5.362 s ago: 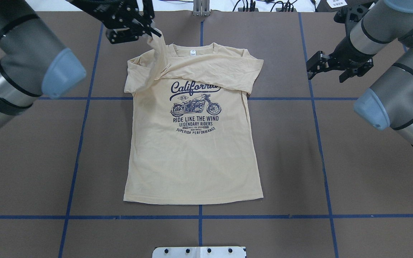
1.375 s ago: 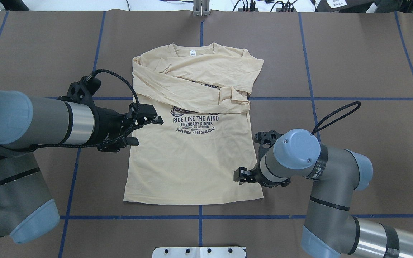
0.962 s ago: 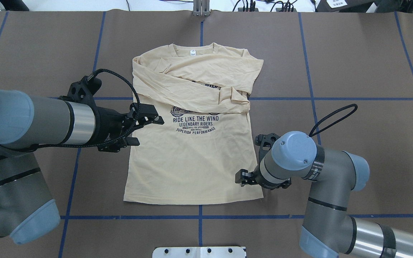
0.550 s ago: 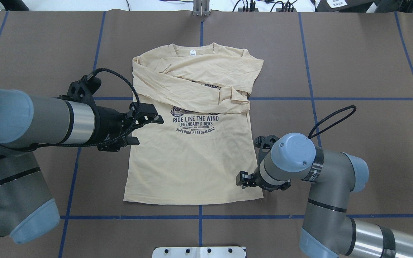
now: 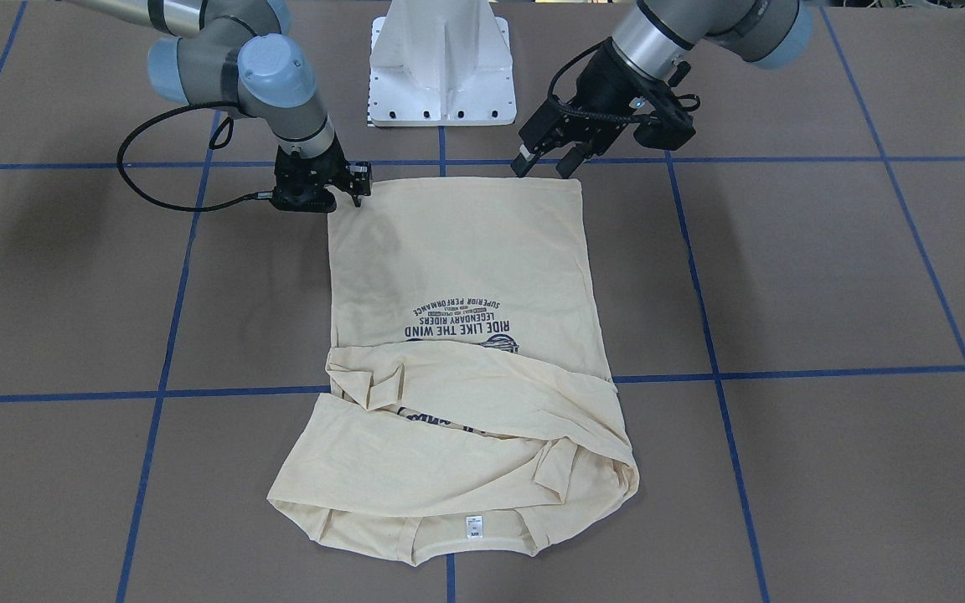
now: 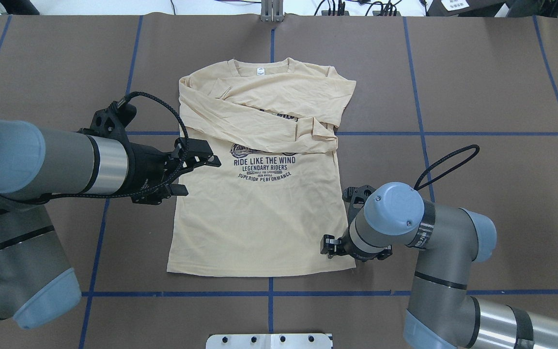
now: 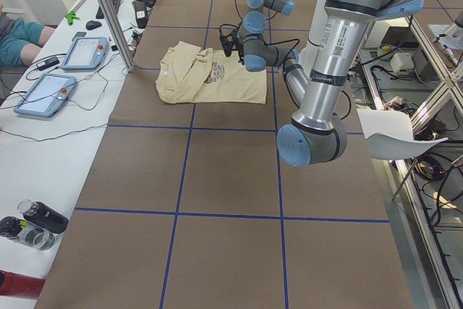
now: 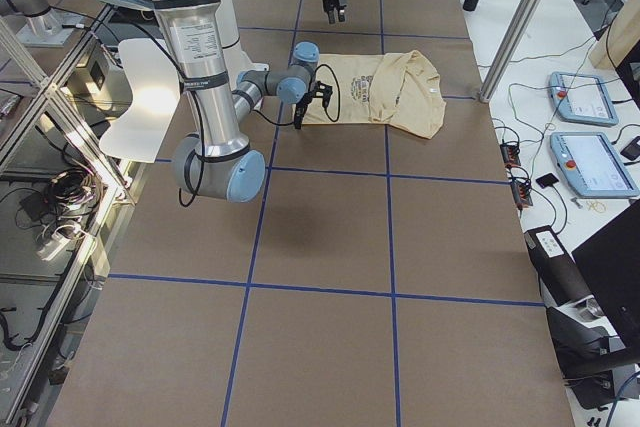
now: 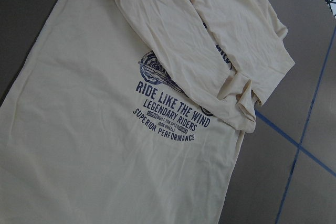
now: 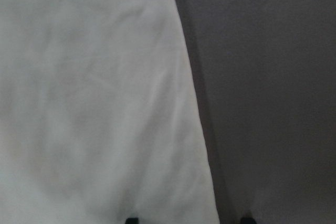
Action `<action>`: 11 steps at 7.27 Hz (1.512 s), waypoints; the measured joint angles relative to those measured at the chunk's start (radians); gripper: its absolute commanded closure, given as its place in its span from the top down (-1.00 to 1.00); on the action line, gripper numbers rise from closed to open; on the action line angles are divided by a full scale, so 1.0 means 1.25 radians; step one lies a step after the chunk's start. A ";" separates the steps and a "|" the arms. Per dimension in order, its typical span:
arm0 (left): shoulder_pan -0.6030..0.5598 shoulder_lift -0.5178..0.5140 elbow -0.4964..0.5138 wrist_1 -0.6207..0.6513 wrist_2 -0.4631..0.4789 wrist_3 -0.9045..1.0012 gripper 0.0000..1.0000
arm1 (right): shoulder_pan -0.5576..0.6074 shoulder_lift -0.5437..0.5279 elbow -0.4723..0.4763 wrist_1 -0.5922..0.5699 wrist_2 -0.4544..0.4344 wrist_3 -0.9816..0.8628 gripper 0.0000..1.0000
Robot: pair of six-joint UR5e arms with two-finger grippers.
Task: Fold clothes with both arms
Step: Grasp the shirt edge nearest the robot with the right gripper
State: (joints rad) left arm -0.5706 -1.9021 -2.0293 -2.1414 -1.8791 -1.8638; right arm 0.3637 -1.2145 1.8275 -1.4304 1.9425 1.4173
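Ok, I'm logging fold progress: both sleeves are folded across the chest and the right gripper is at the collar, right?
Wrong end: the right gripper is by the T-shirt's hem corner, as the overhead exterior view shows. Both sleeves are folded across the chest.

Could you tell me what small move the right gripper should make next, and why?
Probably close the right gripper on the T-shirt's side edge near the hem corner. Its jaws are open, straddling that edge in the wrist view, and both sleeves lie folded across the chest, so lifting the hem looks next. The left gripper hovers open.
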 measured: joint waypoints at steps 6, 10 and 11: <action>-0.001 0.003 -0.007 0.000 0.000 0.000 1.00 | 0.005 -0.009 0.033 -0.005 0.012 -0.001 -1.00; 0.030 0.042 -0.014 0.000 0.029 -0.004 1.00 | 0.028 -0.011 0.075 -0.006 0.050 -0.001 -1.00; 0.080 0.072 -0.017 0.003 0.071 -0.010 1.00 | 0.030 -0.008 0.080 -0.004 0.050 -0.001 -1.00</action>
State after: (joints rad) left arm -0.4707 -1.8120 -2.0500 -2.1371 -1.7908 -1.8763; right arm 0.4017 -1.2250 1.9274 -1.4355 2.0054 1.4159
